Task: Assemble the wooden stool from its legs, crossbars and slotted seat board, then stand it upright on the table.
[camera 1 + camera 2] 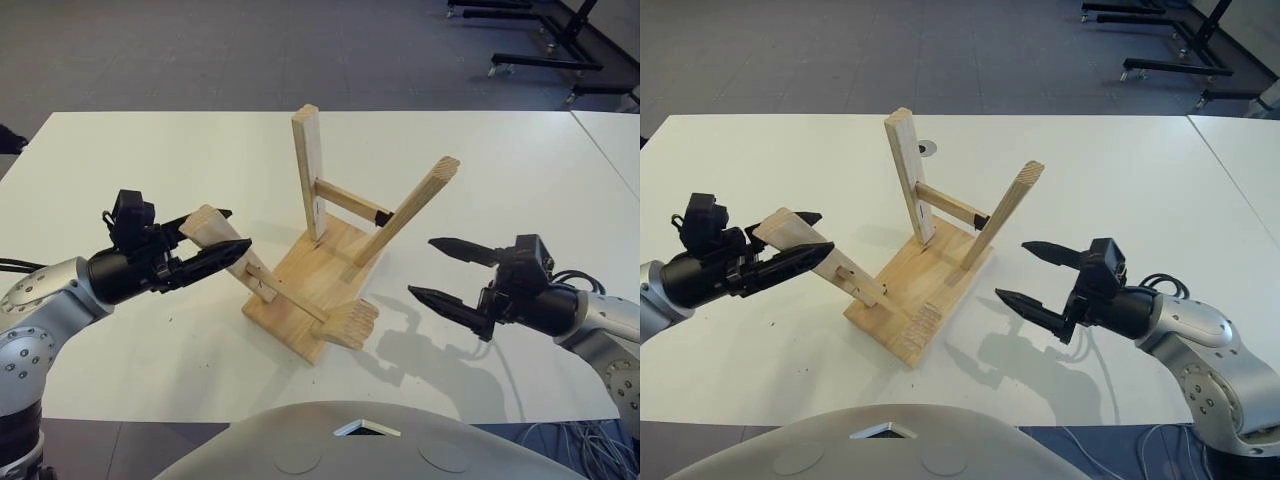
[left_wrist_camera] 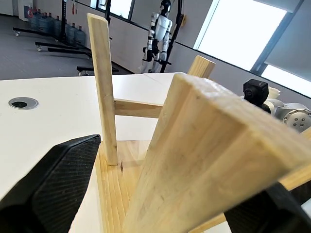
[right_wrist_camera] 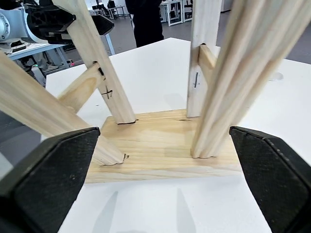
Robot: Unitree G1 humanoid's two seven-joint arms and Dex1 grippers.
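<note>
Your seat board [image 1: 300,272] carries four legs [image 1: 310,170] and two crossbars [image 1: 350,200]. The left gripper [image 1: 238,228] is round one leg [image 1: 212,235], grip untellable. The right gripper [image 1: 421,266] gapes beside the board.

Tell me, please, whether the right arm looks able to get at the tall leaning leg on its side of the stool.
Probably yes. The right gripper is open and faces the leaning leg across bare table, with nothing between them; the leg stands clear above the seat board.
</note>
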